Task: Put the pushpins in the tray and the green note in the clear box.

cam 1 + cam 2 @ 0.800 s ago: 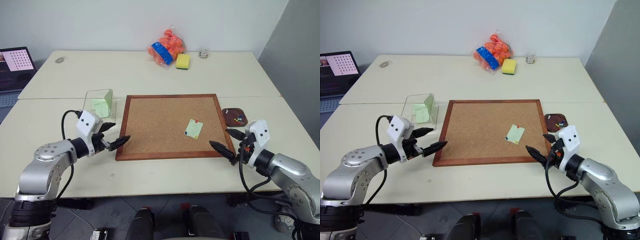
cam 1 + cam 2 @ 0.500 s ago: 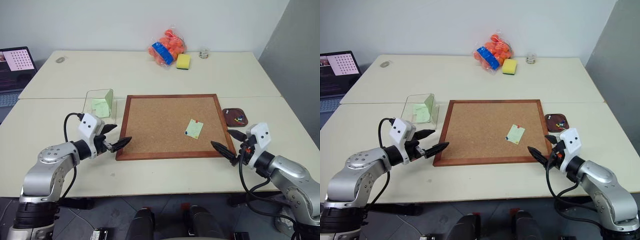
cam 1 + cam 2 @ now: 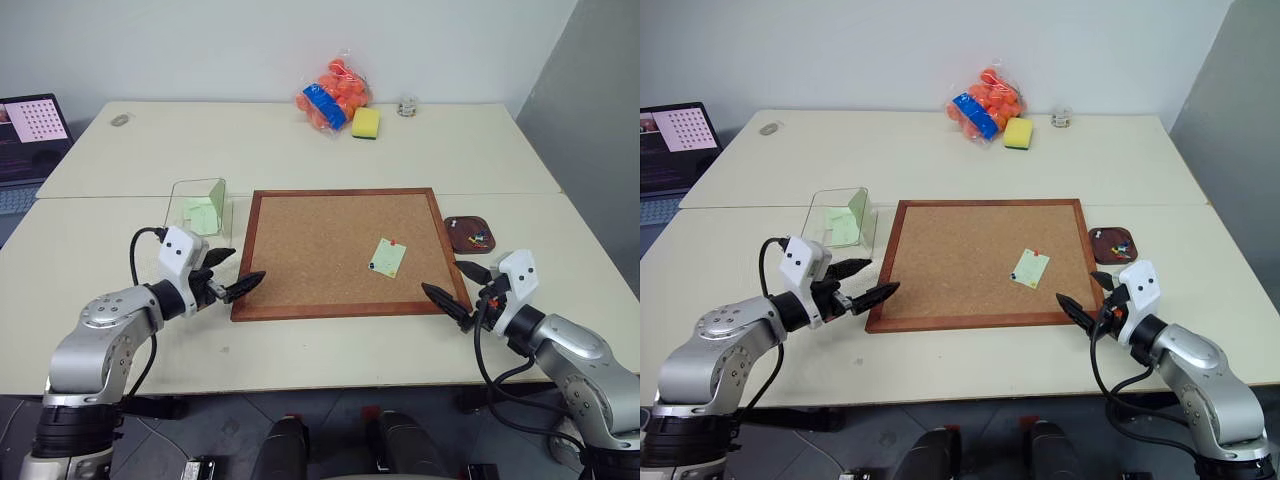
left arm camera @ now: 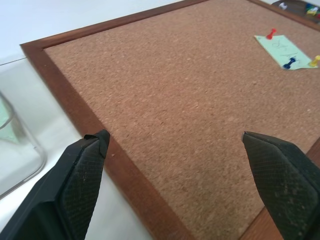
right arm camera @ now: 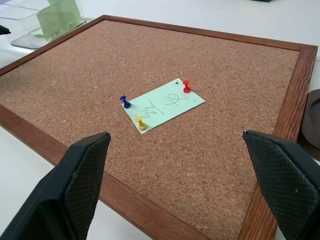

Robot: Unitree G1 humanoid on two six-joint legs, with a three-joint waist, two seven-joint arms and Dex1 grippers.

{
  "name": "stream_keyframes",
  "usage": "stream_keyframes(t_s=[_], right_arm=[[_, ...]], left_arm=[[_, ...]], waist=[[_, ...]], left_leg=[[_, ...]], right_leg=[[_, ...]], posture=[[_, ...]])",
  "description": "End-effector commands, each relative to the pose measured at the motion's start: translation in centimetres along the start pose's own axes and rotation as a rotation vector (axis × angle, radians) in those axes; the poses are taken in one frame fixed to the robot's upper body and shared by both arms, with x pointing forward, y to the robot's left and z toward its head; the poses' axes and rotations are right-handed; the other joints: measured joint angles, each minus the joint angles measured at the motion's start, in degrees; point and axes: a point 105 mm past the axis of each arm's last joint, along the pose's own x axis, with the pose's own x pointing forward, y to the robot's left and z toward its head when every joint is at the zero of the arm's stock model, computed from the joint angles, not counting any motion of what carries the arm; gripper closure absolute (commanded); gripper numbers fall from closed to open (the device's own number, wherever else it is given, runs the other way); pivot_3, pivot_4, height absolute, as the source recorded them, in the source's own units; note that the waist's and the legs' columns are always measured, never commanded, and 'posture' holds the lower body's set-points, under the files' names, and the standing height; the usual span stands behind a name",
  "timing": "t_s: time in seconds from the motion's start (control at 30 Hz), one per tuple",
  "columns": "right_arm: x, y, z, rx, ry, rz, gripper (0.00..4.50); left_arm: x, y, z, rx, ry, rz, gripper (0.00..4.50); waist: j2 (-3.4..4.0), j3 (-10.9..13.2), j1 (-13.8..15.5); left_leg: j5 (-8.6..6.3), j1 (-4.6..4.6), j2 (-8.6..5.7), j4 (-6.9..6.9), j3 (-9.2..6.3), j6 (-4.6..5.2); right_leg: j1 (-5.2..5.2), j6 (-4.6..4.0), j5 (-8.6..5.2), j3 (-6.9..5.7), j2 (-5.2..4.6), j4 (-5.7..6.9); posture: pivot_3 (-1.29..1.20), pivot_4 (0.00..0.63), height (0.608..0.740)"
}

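Observation:
The green note (image 5: 162, 105) lies on the right part of a wood-framed corkboard (image 3: 300, 250). Red (image 5: 186, 86), blue (image 5: 125, 102) and yellow (image 5: 141, 123) pushpins hold it down. Just off the board's right edge sits the small brown tray (image 3: 468, 233), with a few coloured pins in it. By the board's far left corner stands the clear box (image 3: 200, 205), with green paper inside. My left gripper (image 3: 245, 265) hovers open at the board's near left corner, holding nothing. Near the board's front right corner my right gripper (image 3: 441, 276) is open too, and the note lies beyond its fingers.
At the back of the table lie a bag of orange balls (image 3: 333, 95) and a yellow sponge (image 3: 366, 122). A laptop (image 3: 30, 130) stands at the far left. A seam between two tabletops (image 3: 120, 195) runs across behind the board.

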Motion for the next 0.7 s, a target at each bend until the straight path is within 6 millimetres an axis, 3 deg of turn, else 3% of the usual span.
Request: stream_keyframes(t_s=[0.03, 0.2, 0.4, 0.7], right_arm=[[0.3, 0.3, 1.2, -0.032, -0.033, 0.024, 0.01], [1.5, 0.7, 1.7, -0.039, -0.043, 0.049, 0.01], [2.9, 0.3, 2.3, -0.035, -0.071, 0.04, 0.0], [5.5, -1.3, 2.9, -0.069, -0.062, 0.004, 0.0]], left_arm=[[0.0, -0.5, 1.6, 0.042, -0.046, -0.026, 0.0], [0.9, -1.5, 1.6, 0.066, -0.043, -0.102, 0.0], [2.1, -2.5, 2.2, 0.077, -0.062, -0.206, 0.96], [5.6, -2.9, 2.6, 0.118, -0.079, -0.31, 2.68]], waist=[[0.0, 0.0, 0.0], [0.0, 0.0, 0.0], [0.0, 0.0, 0.01], [0.0, 0.0, 0.0]], left_leg=[[0.0, 0.0, 0.0, 0.0, 0.0, 0.0], [0.0, 0.01, -0.01, 0.0, 0.01, 0.0], [0.0, 0.0, -0.06, 0.02, 0.01, 0.0], [0.0, 0.0, -0.08, 0.03, 0.02, 0.0]], right_leg=[[0.0, 0.0, 0.0, 0.0, 0.0, 0.0], [0.0, 0.0, 0.0, 0.0, 0.0, 0.0], [0.01, 0.01, 0.01, -0.01, 0.01, 0.0], [0.01, 0.02, 0.02, -0.02, 0.04, 0.03]], posture=[[0.0, 0.15, 0.74], [0.0, 0.15, 0.74], [0.0, 0.15, 0.74], [0.0, 0.15, 0.74]])
